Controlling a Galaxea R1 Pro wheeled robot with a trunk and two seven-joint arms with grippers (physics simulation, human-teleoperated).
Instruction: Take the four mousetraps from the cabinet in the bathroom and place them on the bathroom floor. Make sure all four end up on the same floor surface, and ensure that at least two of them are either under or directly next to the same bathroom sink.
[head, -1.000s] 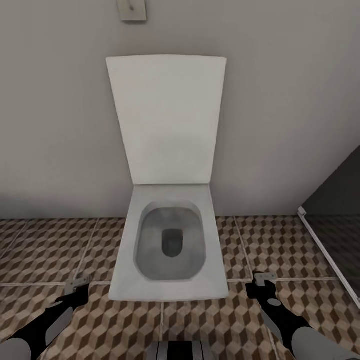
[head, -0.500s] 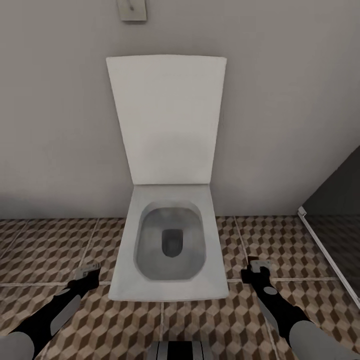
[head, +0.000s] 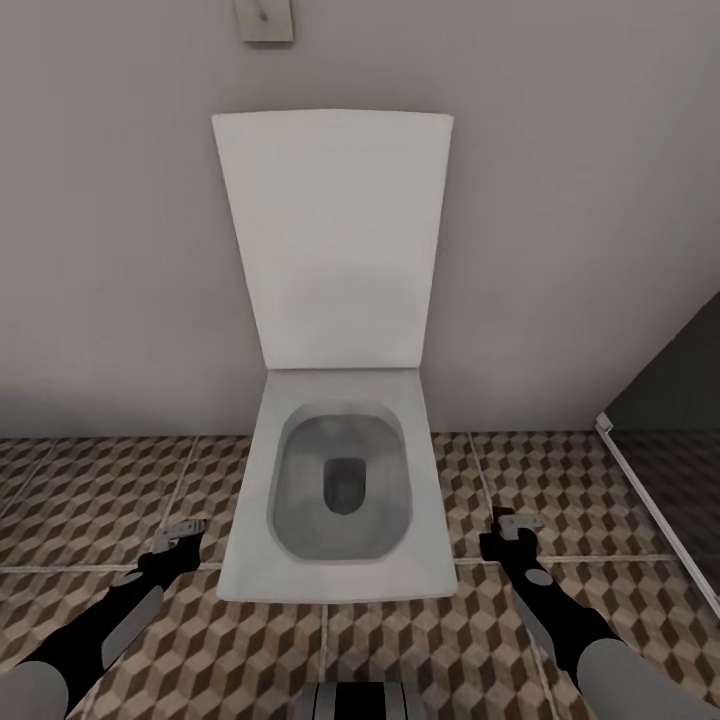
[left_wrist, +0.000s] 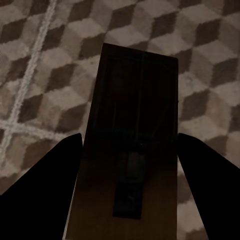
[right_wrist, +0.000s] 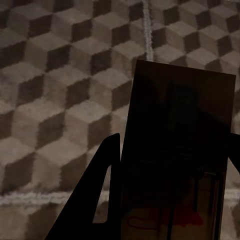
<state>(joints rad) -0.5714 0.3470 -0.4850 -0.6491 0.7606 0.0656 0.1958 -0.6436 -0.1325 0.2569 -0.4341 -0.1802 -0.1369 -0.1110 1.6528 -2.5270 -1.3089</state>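
Two mousetraps are in hand. In the left wrist view a brown wooden mousetrap (left_wrist: 136, 95) with thin wire sits between the dark fingers (left_wrist: 45, 195), held over the bathroom floor (left_wrist: 45, 60). A second mousetrap (right_wrist: 182, 125), with a red mark at its near end, is clamped beside a finger (right_wrist: 92, 205) in the right wrist view. From the head camera, my left gripper (head: 183, 534) hangs low over the cube-patterned bathroom floor (head: 90, 500) left of a toilet. My right gripper (head: 518, 525) hangs low on the toilet's right. The cabinet and the sink are out of view.
A white toilet (head: 255, 520) with its lid raised stands against the grey wall straight ahead, between the two arms. A flush plate (head: 265, 18) is on the wall above it. A dark enclosure with a white threshold (head: 655, 500) runs along the right.
Both grippers have drawn inward toward the toilet and slightly up, the left moving right, the right moving left. The camera has not moved.
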